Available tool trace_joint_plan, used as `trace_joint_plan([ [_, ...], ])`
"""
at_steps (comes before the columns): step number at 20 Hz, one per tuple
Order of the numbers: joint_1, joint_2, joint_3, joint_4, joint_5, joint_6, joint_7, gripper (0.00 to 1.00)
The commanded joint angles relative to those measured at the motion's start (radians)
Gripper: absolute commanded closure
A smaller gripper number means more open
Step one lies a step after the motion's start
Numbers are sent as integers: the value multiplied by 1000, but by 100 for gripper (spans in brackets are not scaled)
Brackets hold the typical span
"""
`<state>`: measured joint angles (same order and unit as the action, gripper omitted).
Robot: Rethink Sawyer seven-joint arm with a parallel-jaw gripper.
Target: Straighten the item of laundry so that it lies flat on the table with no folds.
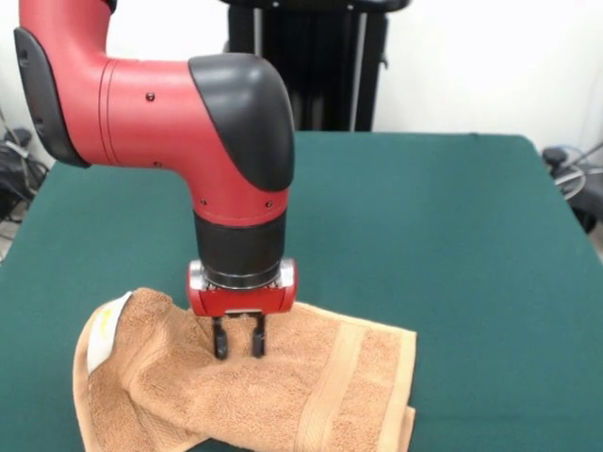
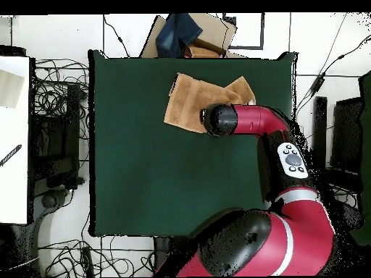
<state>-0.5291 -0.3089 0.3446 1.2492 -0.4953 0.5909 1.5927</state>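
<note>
The orange-tan towel (image 1: 283,395) lies rumpled at the table's near edge in the front view. Its left side is folded over, with the white-yellow tag (image 1: 104,330) showing, and its right corner is tucked under. A woven band (image 1: 330,386) runs across it. My gripper (image 1: 238,341) points straight down, its two black fingers (image 1: 220,339) apart with the tips touching the towel's upper middle. The green table (image 1: 452,235) spreads wide around it. In the overhead view the towel (image 2: 187,101) lies near the table's (image 2: 159,174) top edge, and the arm's wrist (image 2: 217,119) hides the gripper.
A black stand (image 1: 311,66) rises behind the table's far side. In the overhead view a cardboard box with a blue item (image 2: 196,32) sits just past the table edge by the towel. Cables lie on the floor, and a white surface (image 2: 14,137) stands at the left.
</note>
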Motion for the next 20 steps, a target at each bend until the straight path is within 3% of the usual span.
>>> trace_joint_plan([
  [1, -20, 91, 119, -11, -90, -130, -166, 100],
  [13, 4, 52, 91, 10, -76, -84, -109, 100],
  [20, 15, -252, 40, 302, 9, 2, 28, 100],
])
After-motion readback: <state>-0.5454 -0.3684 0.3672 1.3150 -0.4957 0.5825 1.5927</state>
